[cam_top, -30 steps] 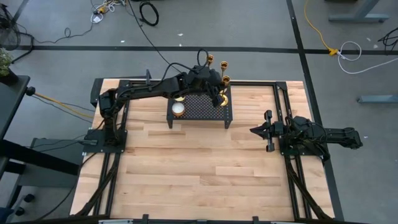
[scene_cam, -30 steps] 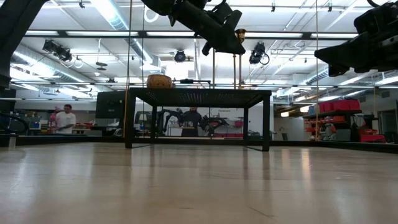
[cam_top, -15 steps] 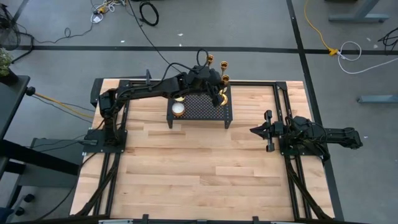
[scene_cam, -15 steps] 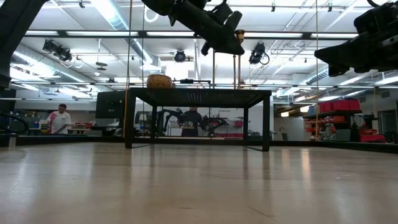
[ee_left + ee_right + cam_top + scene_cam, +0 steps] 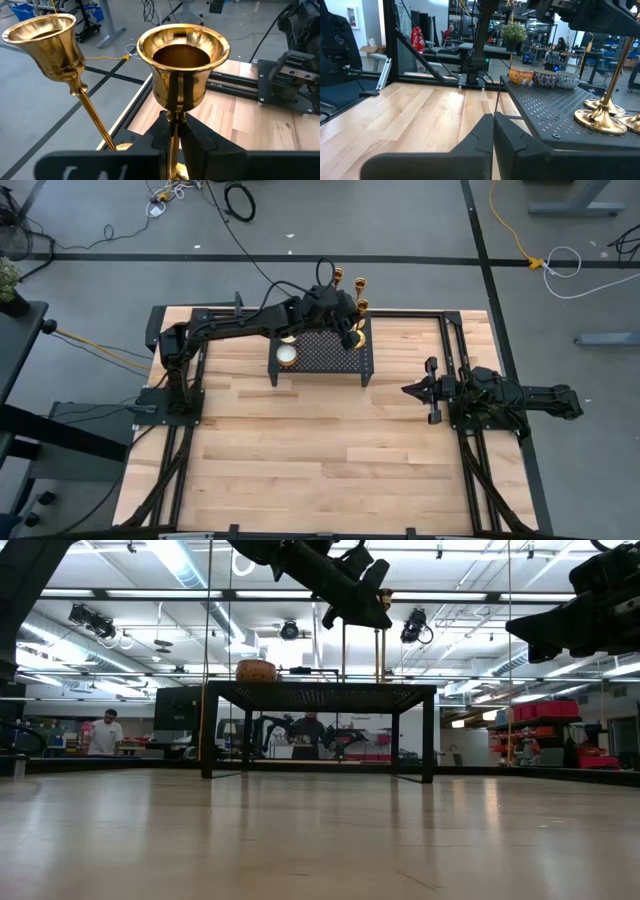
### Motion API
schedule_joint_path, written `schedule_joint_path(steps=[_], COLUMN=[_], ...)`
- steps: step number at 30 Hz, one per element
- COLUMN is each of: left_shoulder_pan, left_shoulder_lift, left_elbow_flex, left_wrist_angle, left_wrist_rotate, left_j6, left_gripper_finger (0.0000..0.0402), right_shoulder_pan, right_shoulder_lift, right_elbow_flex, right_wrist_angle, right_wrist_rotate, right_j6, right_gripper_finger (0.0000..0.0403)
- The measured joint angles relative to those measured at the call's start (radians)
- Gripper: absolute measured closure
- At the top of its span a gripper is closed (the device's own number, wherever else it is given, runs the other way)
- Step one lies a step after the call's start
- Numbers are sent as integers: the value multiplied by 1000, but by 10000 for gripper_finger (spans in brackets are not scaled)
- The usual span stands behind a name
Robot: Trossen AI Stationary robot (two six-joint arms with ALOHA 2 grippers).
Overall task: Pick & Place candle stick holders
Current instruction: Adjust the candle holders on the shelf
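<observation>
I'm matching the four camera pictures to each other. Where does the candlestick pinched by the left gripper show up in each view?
High view: the held candlestick is at the black mesh rack's far right corner, under the left gripper.
Low view: thin stem above the rack top.
Left wrist view: centre cup, stem between the fingers.
Right wrist view: cannot tell; gold bases and a slanting stem show.
Shared landmark: the rack, except in the left wrist view.

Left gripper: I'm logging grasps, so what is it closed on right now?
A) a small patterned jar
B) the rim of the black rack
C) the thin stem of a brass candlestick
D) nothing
C: in the left wrist view the left gripper pinches the stem just under the cup of a brass candlestick.
</observation>
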Motion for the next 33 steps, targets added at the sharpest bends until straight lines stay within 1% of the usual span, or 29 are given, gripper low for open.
schedule_joint_path(steps=[5,20,33], left_shoulder_pan=[0,0,0], left_shoulder_lift=[0,-1,-1], left_elbow_flex=[0,0,0], left_wrist_angle=[0,-1,-1], left_wrist_rotate=[13,223,357], left_j6=[0,1,1], left_gripper_finger=[369,369,369], right_shoulder_pan=[0,0,0], right_shoulder_lift=[0,0,0], right_elbow_flex=[0,0,0], right_wrist_angle=[0,0,0], right_wrist_rotate=[0,0,0], right_j6=[0,0,0], right_gripper_finger=[389,389,389])
